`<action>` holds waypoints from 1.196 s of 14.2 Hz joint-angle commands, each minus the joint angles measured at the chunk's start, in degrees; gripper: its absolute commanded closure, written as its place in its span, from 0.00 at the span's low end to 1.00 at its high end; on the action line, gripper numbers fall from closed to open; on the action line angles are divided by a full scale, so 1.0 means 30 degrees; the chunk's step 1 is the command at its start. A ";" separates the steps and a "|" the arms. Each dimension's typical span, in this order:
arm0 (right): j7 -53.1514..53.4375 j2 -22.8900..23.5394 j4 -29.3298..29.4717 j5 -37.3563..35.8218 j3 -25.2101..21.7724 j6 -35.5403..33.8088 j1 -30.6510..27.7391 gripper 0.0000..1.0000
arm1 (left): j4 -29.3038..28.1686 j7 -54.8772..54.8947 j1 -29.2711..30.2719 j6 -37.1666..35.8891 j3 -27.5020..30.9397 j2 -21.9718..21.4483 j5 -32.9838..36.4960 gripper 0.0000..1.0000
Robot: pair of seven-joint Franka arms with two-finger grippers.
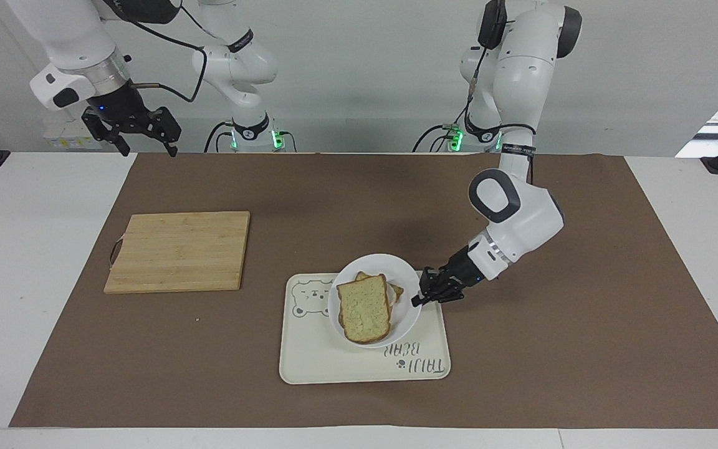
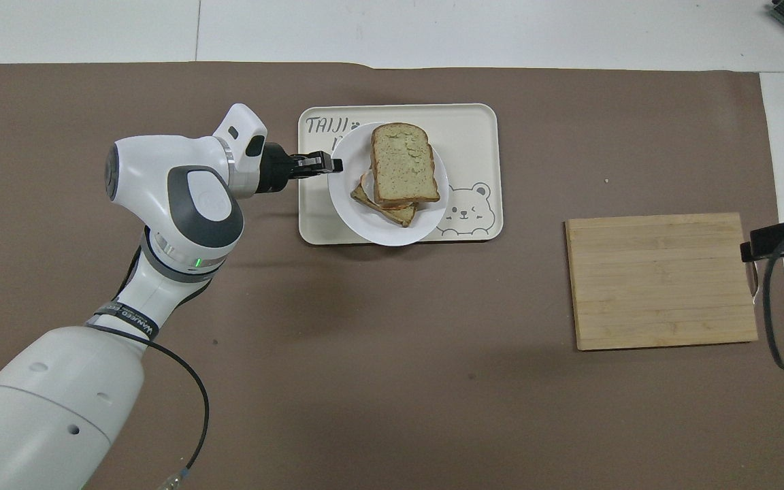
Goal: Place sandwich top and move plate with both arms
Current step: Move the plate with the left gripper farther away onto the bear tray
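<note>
Starting at the right arm's end of the bench: the right tool (image 1: pixel 141 134) hangs high, clear of the bamboo cutting board (image 1: pixel 179 251), fingers spread wide and empty. That arm is waiting. The board itself is bare.

Moving along to the cream bear tray (image 1: pixel 309 365), and here's the action: the white plate (image 1: pixel 399 315) sits over the tray, bread stack aboard, the sandwich top (image 1: pixel 364 307) lying uppermost, a little askew on the slices beneath. Whether the plate is resting on the tray or just above it, I can't tell.

And next to it, the left tool (image 1: pixel 424 297), pinched narrow onto the plate's rim at the edge toward the left arm's end.

The trick now, I'd say: keep that rim level, lower gently so the far edge doesn't dip, and land the plate inside the tray's lip. A one-sided rim grip lets the plate tilt, and the top slice could slide.
</note>
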 commanded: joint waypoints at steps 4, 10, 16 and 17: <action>0.0263 0.0165 0.0239 -0.0139 0.0225 -0.0242 -0.0203 0.00 | 0.0508 0.0869 -0.0978 0.2240 -0.0082 0.1105 -0.0453 1.00; 0.0263 0.0165 0.0239 -0.0139 0.0225 -0.0242 -0.0203 0.00 | 0.0361 0.0752 -0.1478 0.2596 -0.0023 0.1136 0.0162 0.56; 0.0263 0.0136 0.0239 -0.0139 0.0225 -0.0242 -0.0203 0.00 | 0.0654 0.0195 -0.1158 0.2596 0.0240 0.0757 0.1626 0.04; 0.0263 0.0136 0.0239 -0.0139 0.0196 -0.0242 -0.0175 0.00 | 0.0596 0.0166 -0.1040 0.2567 0.0618 0.0465 0.1714 0.00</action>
